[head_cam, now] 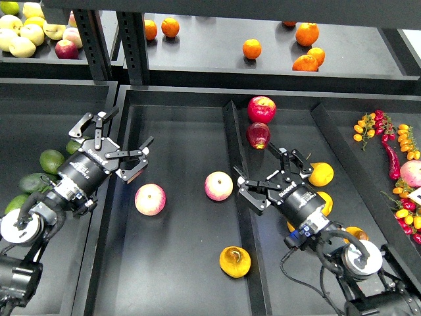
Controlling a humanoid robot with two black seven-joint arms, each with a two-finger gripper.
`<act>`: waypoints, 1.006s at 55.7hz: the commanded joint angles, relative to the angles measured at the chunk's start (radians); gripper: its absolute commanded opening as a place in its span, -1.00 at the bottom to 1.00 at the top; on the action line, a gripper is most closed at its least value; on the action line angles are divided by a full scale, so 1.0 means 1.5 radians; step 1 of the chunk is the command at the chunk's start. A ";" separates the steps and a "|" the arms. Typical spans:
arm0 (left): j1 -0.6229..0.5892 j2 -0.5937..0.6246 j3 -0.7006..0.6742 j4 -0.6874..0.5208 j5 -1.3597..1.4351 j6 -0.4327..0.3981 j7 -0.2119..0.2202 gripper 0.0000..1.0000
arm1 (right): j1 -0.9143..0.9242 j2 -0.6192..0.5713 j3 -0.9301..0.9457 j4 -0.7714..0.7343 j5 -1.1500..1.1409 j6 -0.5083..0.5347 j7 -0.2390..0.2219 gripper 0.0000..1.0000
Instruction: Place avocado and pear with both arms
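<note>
The pear (235, 261), golden yellow-orange with a dark brown blemish, lies at the front of the middle tray (177, 276), apart from both grippers. Several green avocados lie in the left tray beside my left arm. The darkest avocado (33, 182) is partly hidden by the arm, and I cannot see a grey patch on it. My left gripper (117, 142) is open and empty above the edge between the left and middle trays. My right gripper (270, 174) is open and empty over the right tray, just right of the divider (230, 125).
Two pink-blushed apples (150, 199) (218, 185) lie in the middle tray. Two red apples (261, 108) lie beyond my right gripper, and yellow-orange fruit (321, 174) beside it. Chillies and small tomatoes (395, 148) lie far right. Oranges (252, 48) and pale fruit (23, 36) sit on the back shelf.
</note>
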 commanded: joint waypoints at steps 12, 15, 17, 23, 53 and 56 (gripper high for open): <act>0.111 -0.001 0.016 -0.062 0.000 0.000 0.000 0.99 | -0.068 -0.070 -0.001 0.002 0.001 0.169 -0.011 0.99; 0.128 -0.001 0.026 -0.075 0.000 0.000 0.000 0.99 | -0.075 -0.085 -0.002 0.007 0.000 0.169 -0.011 0.99; 0.133 -0.001 0.031 -0.076 -0.001 0.000 0.000 0.99 | -0.078 -0.088 -0.005 0.008 -0.002 0.169 -0.011 0.99; 0.150 -0.001 0.040 -0.080 -0.001 0.000 0.000 0.99 | -0.096 -0.095 -0.048 0.011 -0.009 0.169 -0.011 0.99; 0.170 -0.001 0.047 -0.084 -0.001 0.000 0.000 0.99 | 0.036 -0.238 -0.243 -0.050 -0.225 0.169 -0.011 0.99; 0.171 -0.001 0.049 -0.084 0.000 0.000 0.000 0.99 | 0.059 -0.243 -0.255 -0.066 -0.227 0.169 -0.011 0.99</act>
